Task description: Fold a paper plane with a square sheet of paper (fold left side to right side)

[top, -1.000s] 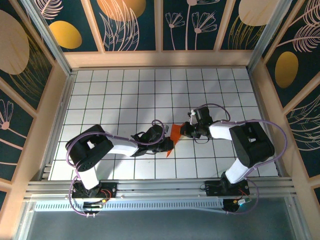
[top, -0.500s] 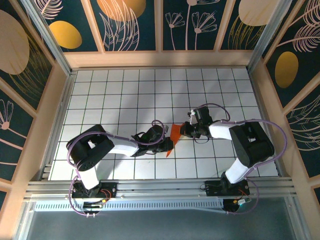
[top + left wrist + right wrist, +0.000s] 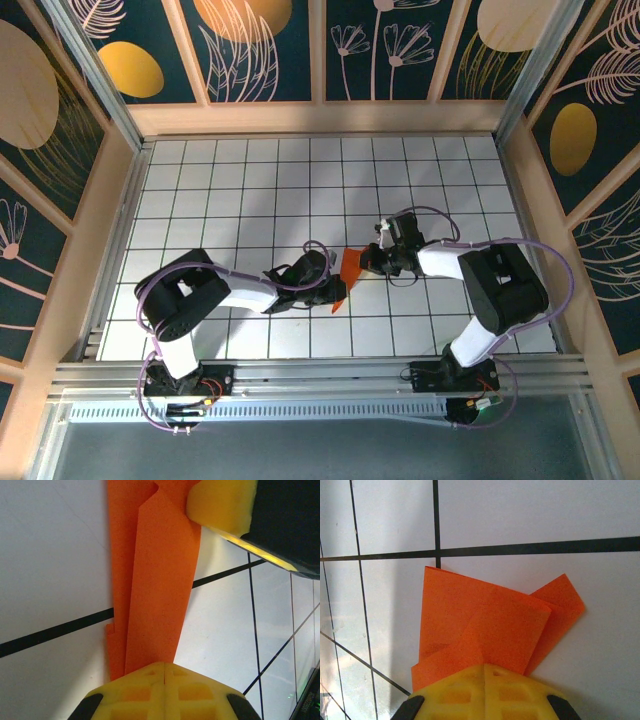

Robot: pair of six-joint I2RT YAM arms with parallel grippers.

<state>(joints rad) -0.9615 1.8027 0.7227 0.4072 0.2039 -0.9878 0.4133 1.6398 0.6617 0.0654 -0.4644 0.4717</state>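
Observation:
The square sheet of paper (image 3: 346,270), bright orange, lies on the tiled table folded into a narrow strip of overlapping layers. In the left wrist view the strip (image 3: 160,580) runs from the top edge down to my left gripper (image 3: 165,664), whose yellow fingers are shut and rest tip-down on its near end. My right gripper (image 3: 485,666) is shut too, tips on the wider folded end (image 3: 480,625), where a flap sticks out to the right. From above, the left gripper (image 3: 337,291) and right gripper (image 3: 368,262) face each other across the paper. A right finger (image 3: 220,502) shows in the left wrist view.
The white tiled table (image 3: 250,180) with black grid lines stretches out behind and beside the arms. Wooden walls (image 3: 320,118) fence it on three sides. A metal rail (image 3: 320,375) with both arm bases runs along the near edge.

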